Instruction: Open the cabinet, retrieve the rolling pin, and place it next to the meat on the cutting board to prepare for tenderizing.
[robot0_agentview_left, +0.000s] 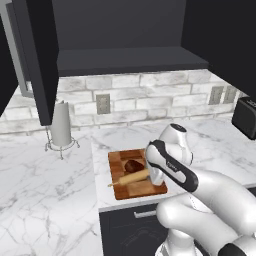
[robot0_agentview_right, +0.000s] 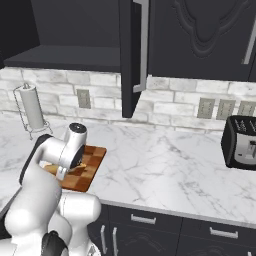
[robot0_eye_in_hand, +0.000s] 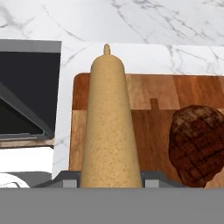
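The end effector (robot0_eye_in_hand: 111, 183) grips the slim tan wooden rolling pin (robot0_eye_in_hand: 109, 127) over the checkered wooden cutting board (robot0_eye_in_hand: 148, 94), beside the dark reddish-brown meat lump (robot0_eye_in_hand: 197, 144).

Flat, even rendered light fills all three views, with no visible lamp and no glare. The marble bench (robot0_agentview_left: 45, 185) reads bright, while the open cabinet (robot0_agentview_left: 125, 30) interior stays dark and nearly featureless. The rolling pin's shadow on the board is dark and sharp-edged. Textures look coarse and slightly blurred, especially on the rolling pin (robot0_eye_in_hand: 109, 127) close to the hand camera.
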